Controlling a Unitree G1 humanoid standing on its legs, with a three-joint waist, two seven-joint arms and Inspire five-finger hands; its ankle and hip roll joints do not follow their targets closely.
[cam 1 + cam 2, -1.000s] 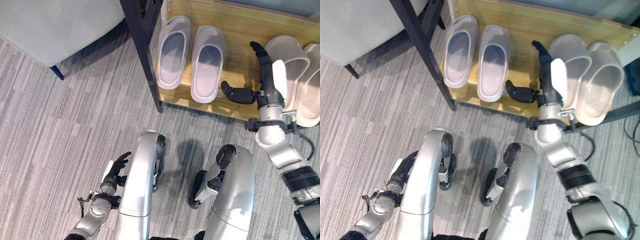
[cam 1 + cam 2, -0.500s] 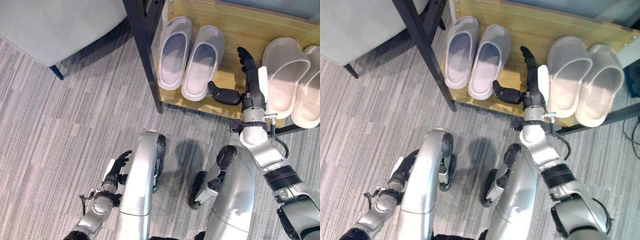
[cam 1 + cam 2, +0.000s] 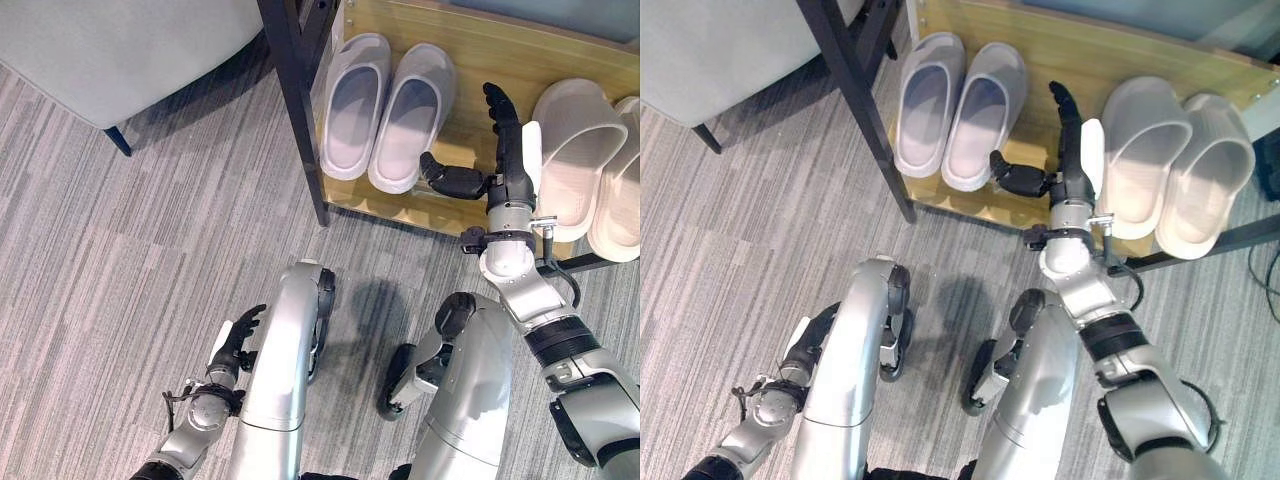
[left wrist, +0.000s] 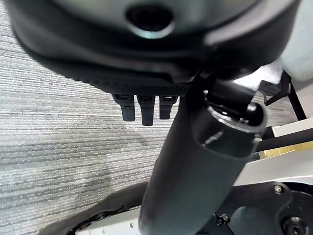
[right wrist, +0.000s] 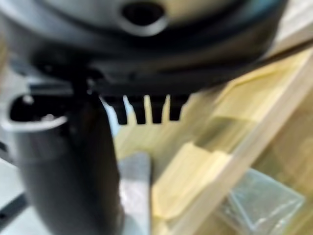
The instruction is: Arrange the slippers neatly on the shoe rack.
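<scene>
Hovering my right hand [image 3: 508, 172], fingers straight, thumb beside the pale grey rubber slippers [image 3: 388, 108] on the wooden shoe rack [image 3: 470, 55], upper centre. Risk: thumb knocks the near slipper askew. Left hand [image 3: 232, 347] relaxed, lower left.

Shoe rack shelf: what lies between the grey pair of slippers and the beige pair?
In the left eye view, the open right hand lies there over bare wooden shelf, thumb toward the grey pair, fingers alongside the beige pair.

The outer beige slipper [image 3: 622, 190] is cut off by the frame edge
</scene>
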